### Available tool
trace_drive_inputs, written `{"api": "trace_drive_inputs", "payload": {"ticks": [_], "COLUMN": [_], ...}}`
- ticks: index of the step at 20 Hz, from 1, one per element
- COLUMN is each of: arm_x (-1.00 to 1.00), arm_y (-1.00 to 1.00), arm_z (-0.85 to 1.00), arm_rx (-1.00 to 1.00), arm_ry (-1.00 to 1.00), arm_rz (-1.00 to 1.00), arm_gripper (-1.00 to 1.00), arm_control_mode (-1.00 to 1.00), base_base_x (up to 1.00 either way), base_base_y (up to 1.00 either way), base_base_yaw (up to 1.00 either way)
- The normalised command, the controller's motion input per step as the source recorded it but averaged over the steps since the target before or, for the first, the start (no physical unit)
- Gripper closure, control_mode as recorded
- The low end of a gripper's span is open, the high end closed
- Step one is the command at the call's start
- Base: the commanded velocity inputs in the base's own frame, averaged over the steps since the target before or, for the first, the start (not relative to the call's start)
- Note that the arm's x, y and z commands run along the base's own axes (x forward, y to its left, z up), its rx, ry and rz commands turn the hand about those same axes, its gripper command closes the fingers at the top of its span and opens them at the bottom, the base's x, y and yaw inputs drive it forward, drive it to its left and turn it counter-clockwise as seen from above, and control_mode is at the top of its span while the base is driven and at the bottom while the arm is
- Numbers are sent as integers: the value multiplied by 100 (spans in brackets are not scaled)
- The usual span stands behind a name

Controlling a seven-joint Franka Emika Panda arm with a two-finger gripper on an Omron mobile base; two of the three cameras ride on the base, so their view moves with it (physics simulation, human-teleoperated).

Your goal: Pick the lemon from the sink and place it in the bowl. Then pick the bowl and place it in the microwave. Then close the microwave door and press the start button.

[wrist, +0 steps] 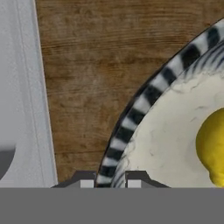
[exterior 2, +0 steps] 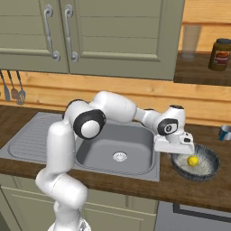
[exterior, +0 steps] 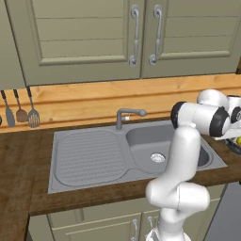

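- The lemon (exterior 2: pixel 192 160) lies inside the bowl (exterior 2: pixel 210 163), a little toward the bowl's 9 o'clock side in the right base view; in the hand view it sits at 3 o'clock, bright yellow on the pale inner floor.
- The bowl stands on the wooden worktop (exterior 2: pixel 149 187), just beside the right-hand rim of the sink (exterior 2: pixel 113 153); its striped dark-and-pale rim curves across the hand view from 1 o'clock down to 6 o'clock.
- The fingers (wrist: pixel 110 180) straddle that rim at its sink-side edge, one tip on the outside and one on the inside, a narrow gap between them with the rim in it. Whether the tips actually press on the rim I cannot tell.
- The basin is bare but for its drain hole (exterior 2: pixel 119 156); the tap (exterior: pixel 128 115) stands at the basin's 10 o'clock corner in the left base view, and the ribbed draining board (exterior: pixel 89 155) lies at its 9 o'clock.
- Nothing lies between the hand and the bowl.
- A jar with a red label (exterior 2: pixel 219 54) sits on a shelf at 1 o'clock in the right base view, well apart from the bowl.
- A small metal cup (exterior 2: pixel 225 132) stands at the worktop's 3 o'clock edge, near the bowl.
- Utensils (exterior: pixel 21 110) hang on the wooden wall at 9 o'clock in the left base view.
- Green panelled cabinet doors (exterior: pixel 94 35) with silver handles run across above.
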Motion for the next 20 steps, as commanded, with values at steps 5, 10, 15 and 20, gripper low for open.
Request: {"api": "trace_drive_inputs", "payload": {"ticks": [5,10,15,20], "arm_x": [-55,-50,-45,-40], "arm_y": [22,44,20,1], "arm_z": [23,31,59,76], "arm_rx": [-6,-20,-23,-10], "arm_ry": [-20,-17,-1,14], "arm_rz": [10,15,27,44], "arm_gripper": [100,100,100,100], "arm_control_mode": [-100,-100,-100,-100], "base_base_x": [0,0,0,0], "base_base_y": [0,0,0,0], "base_base_yaw": [0,0,0,0]}}
